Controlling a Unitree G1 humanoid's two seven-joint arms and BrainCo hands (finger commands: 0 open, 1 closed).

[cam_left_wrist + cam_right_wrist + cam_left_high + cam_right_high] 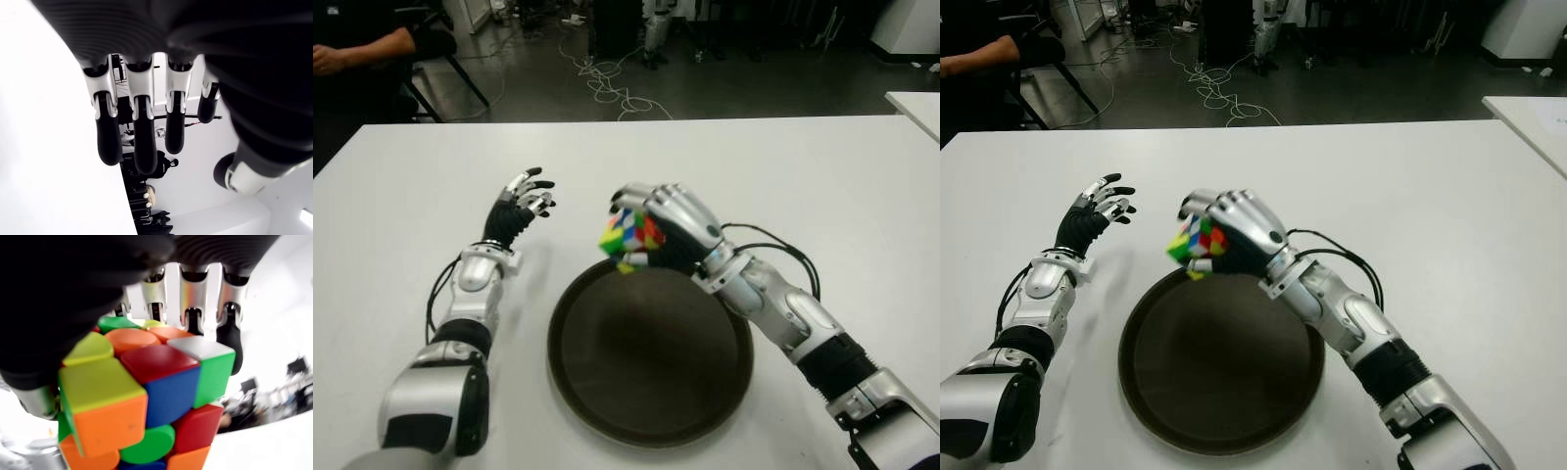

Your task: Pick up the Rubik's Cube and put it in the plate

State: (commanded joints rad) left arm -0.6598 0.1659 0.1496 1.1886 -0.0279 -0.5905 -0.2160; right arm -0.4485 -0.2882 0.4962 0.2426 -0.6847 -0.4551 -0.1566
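Note:
My right hand (651, 230) is shut on the Rubik's Cube (628, 238), a multicoloured cube held above the far rim of the dark round plate (705, 397). In the right wrist view the cube (146, 396) fills the palm, with fingers (195, 308) curled over its far side. The plate lies on the white table (842, 186) just in front of me and holds nothing. My left hand (524, 201) shows to the left of the plate, raised over the table, fingers (139, 137) spread and holding nothing.
A second white table corner (915, 103) shows at the far right. Cables (607, 83) lie on the dark floor beyond the table. A person's arm (362, 49) rests at the far left by a chair.

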